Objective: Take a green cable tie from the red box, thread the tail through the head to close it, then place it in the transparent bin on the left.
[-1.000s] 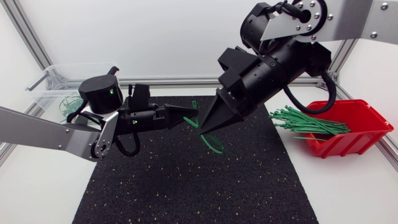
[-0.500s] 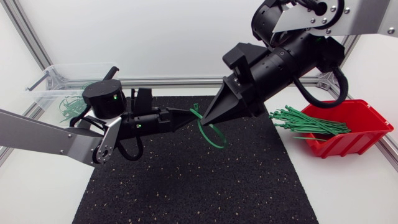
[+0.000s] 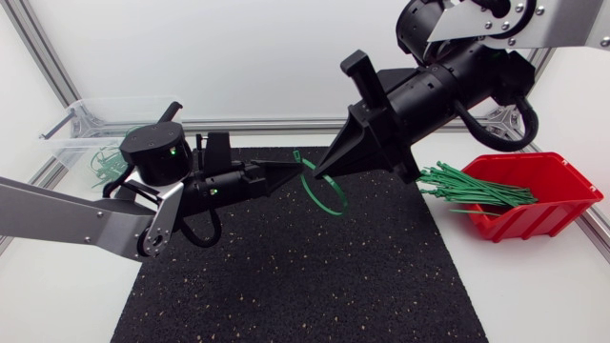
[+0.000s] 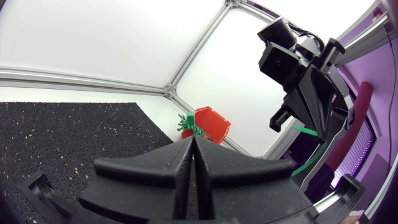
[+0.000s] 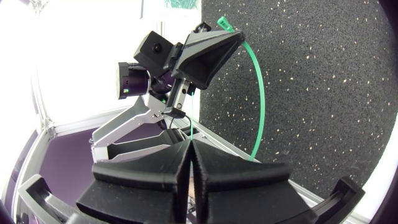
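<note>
A green cable tie (image 3: 330, 201) hangs curved into a loop above the black mat (image 3: 286, 276). My left gripper (image 3: 294, 170) comes in from the left, shut on the tie's upper end, whose tip pokes out beyond the fingers (image 5: 224, 25). Tip to tip with it, my right gripper (image 3: 322, 169) is shut on the other part of the tie (image 5: 260, 93). The red box (image 3: 558, 195) at the right holds a bunch of green ties (image 3: 467, 187). The transparent bin (image 3: 78, 126) stands at the back left with a few ties (image 3: 103, 164) inside.
The mat covers the middle of the white table. Aluminium frame rails (image 3: 257, 125) run along the back and side edges. The red box (image 4: 212, 124) also shows far ahead of the left gripper (image 4: 191, 143).
My right arm has swung up and to the right, its gripper now lying flatter. The tie's loop has risen a little with it. The left gripper has barely shifted.
</note>
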Available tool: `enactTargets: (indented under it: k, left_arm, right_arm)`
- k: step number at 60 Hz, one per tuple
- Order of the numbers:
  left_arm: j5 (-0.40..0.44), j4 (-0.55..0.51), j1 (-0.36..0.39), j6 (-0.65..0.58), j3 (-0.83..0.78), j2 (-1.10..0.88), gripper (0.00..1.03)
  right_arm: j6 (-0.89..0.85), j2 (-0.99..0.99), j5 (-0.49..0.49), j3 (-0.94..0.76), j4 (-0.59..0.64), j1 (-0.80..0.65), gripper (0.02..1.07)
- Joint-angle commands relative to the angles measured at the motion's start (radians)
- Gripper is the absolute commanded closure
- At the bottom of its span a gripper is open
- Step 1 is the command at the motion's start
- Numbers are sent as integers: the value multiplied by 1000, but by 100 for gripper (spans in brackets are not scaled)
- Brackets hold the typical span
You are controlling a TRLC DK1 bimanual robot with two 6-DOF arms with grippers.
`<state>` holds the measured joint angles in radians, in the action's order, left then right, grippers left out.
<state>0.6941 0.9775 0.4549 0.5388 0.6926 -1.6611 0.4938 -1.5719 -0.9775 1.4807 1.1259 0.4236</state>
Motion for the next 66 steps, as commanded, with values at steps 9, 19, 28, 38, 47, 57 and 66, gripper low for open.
enactTargets:
  k: [9,19,28,38,47,57,66]
  left_arm:
    - [-1,13,19,62,-19,20,100]
    - [41,9,8,105,4,8,100]
    - [93,6,-9,130,12,8,100]
    - [148,-5,-24,159,30,6,100]
    - [179,-28,-30,161,35,8,100]
    - [205,-65,-41,161,64,-11,100]
    - [217,-76,-42,161,67,-11,100]
  right_arm:
    - [91,-56,-82,18,-35,-6,102]
    - [124,-73,-109,15,-46,6,102]
    - [196,-73,-116,10,-63,10,102]
    - [282,-73,-121,-7,-127,14,102]
    - [347,-68,-119,-28,-150,-9,102]
    - [439,-68,-119,-85,-242,-36,102]
    - [473,-63,-104,-108,-345,-37,102]
